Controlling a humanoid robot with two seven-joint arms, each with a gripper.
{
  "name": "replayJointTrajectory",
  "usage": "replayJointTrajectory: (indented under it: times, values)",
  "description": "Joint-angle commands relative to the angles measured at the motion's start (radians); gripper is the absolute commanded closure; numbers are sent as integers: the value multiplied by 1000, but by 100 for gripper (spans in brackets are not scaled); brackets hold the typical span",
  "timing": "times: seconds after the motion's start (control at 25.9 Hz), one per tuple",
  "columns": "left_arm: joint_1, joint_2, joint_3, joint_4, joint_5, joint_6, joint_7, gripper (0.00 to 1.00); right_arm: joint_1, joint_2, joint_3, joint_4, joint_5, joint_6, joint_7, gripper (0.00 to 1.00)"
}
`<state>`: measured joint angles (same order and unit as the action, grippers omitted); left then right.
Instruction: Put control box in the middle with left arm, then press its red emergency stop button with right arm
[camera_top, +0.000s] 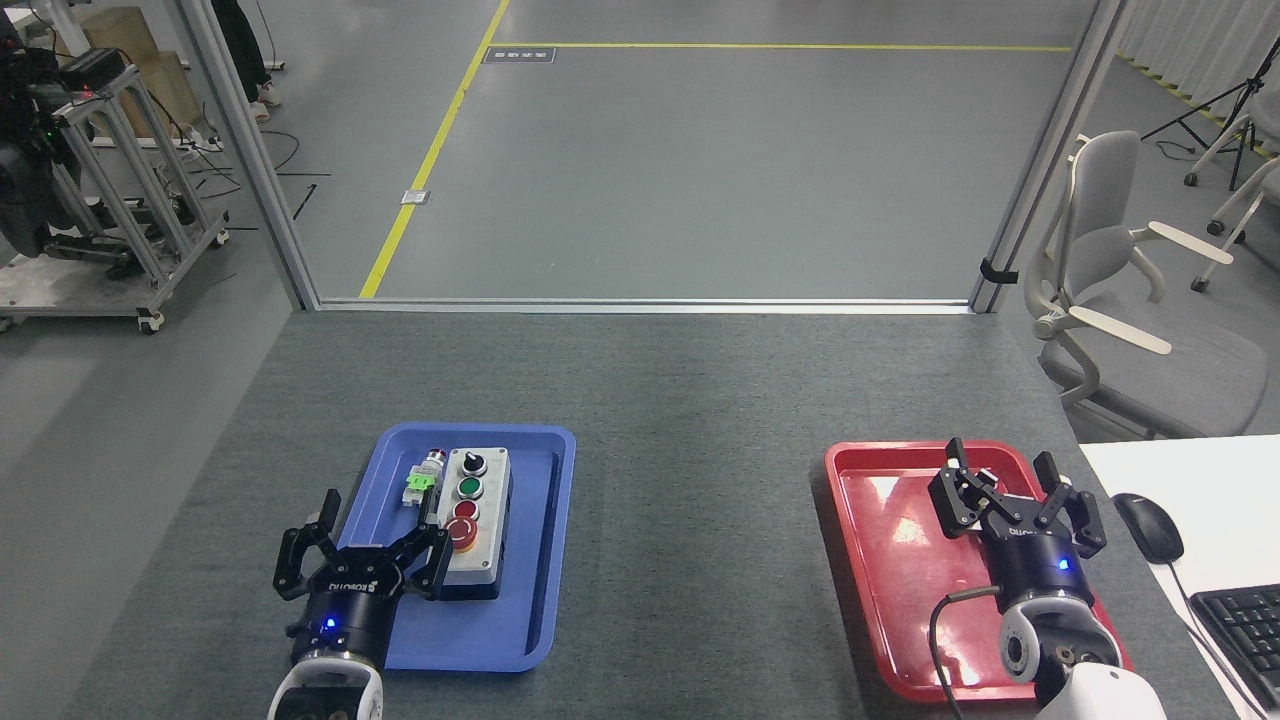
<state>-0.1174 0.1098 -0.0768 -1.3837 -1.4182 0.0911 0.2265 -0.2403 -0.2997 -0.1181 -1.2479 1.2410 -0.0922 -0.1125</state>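
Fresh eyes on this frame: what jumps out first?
Two bright trays on the grey table: a blue tray at left holding the control box, and a red tray at right. The open left gripper sits beside the box; the open right gripper hovers over the red tray.

Single head view, high behind the table (700, 400), facing forward and down, floor beyond, mid distance

**Two trays, one at each side of the desk**

On the desk (680, 400), one tray (540, 560) lies near left, the other tray (880, 560) near right, well apart. The control box (478, 520) lies in the left tray, a small switch part (422, 482) just left of its far end. The left pincer (365, 545) hangs at that tray's near-left edge; the right pincer (1010, 495) over the right tray. A mouse (1148, 527) and keyboard (1245, 625) lie further right.
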Motion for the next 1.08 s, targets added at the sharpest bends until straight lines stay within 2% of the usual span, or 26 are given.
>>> replayJointTrajectory:
  times: [0.0, 0.19, 1.04]
  values:
    - [10, 2, -1, -18, 2, -22, 1, 0, -1, -1, 0, 1, 0, -1, 1, 1]
    - [15, -2, -1, -32, 2, -100, -21, 0, 4, -1, 2, 1, 5, -1, 1, 1]
    - [16, -10, -8, -34, 4, -93, -19, 0, 4, -1, 2, 1, 9, -1, 1, 1]
